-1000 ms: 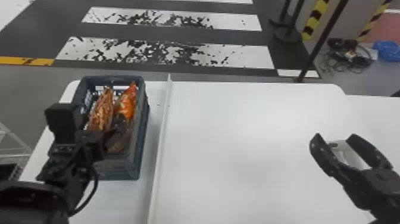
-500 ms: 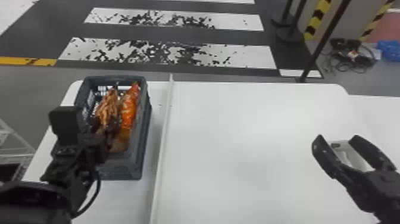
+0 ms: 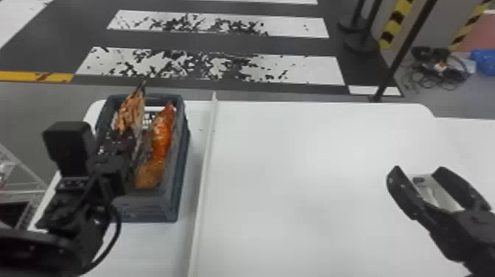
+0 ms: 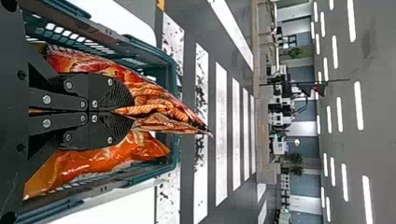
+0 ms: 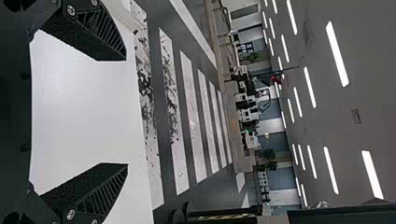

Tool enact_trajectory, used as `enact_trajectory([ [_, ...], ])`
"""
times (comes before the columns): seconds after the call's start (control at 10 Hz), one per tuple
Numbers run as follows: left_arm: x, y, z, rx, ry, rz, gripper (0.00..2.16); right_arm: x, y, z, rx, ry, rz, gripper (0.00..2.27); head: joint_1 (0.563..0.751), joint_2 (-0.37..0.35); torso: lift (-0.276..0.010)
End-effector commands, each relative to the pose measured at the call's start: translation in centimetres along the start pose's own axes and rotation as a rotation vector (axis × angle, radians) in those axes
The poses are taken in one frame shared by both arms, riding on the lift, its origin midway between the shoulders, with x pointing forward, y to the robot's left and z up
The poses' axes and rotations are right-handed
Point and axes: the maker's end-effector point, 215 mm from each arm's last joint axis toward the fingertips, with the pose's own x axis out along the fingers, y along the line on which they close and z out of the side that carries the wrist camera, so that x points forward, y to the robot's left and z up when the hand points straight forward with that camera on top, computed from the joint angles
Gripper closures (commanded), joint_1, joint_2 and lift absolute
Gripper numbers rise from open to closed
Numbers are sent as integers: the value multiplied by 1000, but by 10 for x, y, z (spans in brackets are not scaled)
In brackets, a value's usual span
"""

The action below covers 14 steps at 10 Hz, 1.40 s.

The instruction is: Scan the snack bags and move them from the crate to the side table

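My left gripper (image 3: 121, 143) is over the crate (image 3: 173, 206) at the left of the table. In the left wrist view the left gripper (image 4: 122, 112) is shut on a reddish-brown snack bag (image 4: 163, 105), which in the head view is the snack bag (image 3: 129, 110) standing upright above the crate's far half. An orange snack bag (image 3: 162, 134) lies along the crate's right wall, also seen as the orange bag (image 4: 102, 156) beside the fingers. Over the table's right part, my right gripper (image 3: 416, 176) is open; in its wrist view, the right gripper (image 5: 127, 112) has nothing between its fingers.
A thin raised white strip (image 3: 204, 176) runs front to back just right of the crate. The wide white table (image 3: 302, 184) extends to the right. Beyond its far edge stand a black post (image 3: 403, 51) and cables on the floor (image 3: 438, 68).
The snack bag in my left gripper has risen and tilted upright out of the crate's far half, with the left gripper slightly higher. My right arm is almost unchanged.
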Motion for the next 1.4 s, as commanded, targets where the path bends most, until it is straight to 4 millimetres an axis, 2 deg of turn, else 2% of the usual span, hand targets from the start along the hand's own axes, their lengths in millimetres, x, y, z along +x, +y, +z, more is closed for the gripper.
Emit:
enact_trajectory([
  [0.0, -14, -7, 24, 3, -48, -12, 1416, 0, 1, -1, 5, 0, 0, 117, 695, -26, -87],
  [0.1, -25, -12, 38, 2, -74, -24, 1416, 0, 1, 0, 4, -2, 0, 117, 695, -33, -87],
  [0.4, -74, -38, 99, 37, -189, -40, 1413, 0, 1, 1, 8, -6, -2, 117, 695, -68, -87],
  [0.7, -111, -56, 144, 44, -276, -89, 1409, 0, 0, 1, 7, -6, -3, 117, 695, -116, -87],
  [0.8, -113, -66, 148, 18, -286, -151, 1409, 0, 1, 1, 6, -6, -1, 117, 695, -124, -87],
  [1.0, -119, -101, 152, -134, -298, -448, 1406, 0, 2, 2, 6, -7, 0, 117, 695, -175, -87],
  [1.1, -120, -120, 143, -189, -276, -563, 1406, -1, 1, 3, 3, -7, -1, 117, 695, -205, -87],
  [1.2, -130, -142, 141, -300, -256, -720, 1406, -3, 0, 2, 1, -3, -3, 117, 695, -218, -87],
  [1.3, -136, -159, 129, -435, -197, -860, 1406, -3, 0, 3, 0, -4, -2, 117, 695, -254, -87],
])
